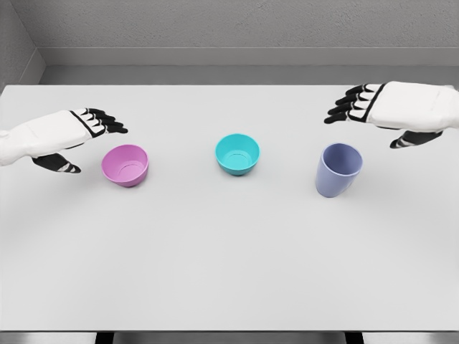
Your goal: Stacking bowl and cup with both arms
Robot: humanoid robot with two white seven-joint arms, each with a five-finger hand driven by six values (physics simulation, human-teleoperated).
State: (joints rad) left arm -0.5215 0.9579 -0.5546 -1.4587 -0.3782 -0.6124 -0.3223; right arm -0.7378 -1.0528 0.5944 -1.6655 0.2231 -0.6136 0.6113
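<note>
Surface: plain white table [229,272], grey wall behind.
Pink bowl: small glossy pink plastic bowl [125,165], upright, left of centre, empty.
Teal bowl: small glossy teal plastic bowl [237,153], upright, near the table's middle, empty, well apart from both neighbours.
Cup: lavender-blue plastic tumbler [338,169], upright, mouth open to the camera, right of centre.
Left hand: white-and-black five-finger hand [68,136] just beside the pink bowl on its outer side; fingers spread above the rim, thumb low, nothing held, not touching as far as I can tell.
Right hand: matching hand [387,111] above and behind the cup; fingers extended and apart, thumb hanging below, nothing held.
Stack status: none begun; all three vessels stand separately.
Step in hand (judgement): pre-grasp approach, each hand lined up on its nearest vessel.
Next move calls for (judgement): left hand to close thumb and fingers across the pink bowl's wall; right hand to drop lower and wrap the cup's side, then both lift and carry inward toward the teal bowl.
Risk (judgement): light vessels may slide or tip if nudged before the grip closes.
</note>
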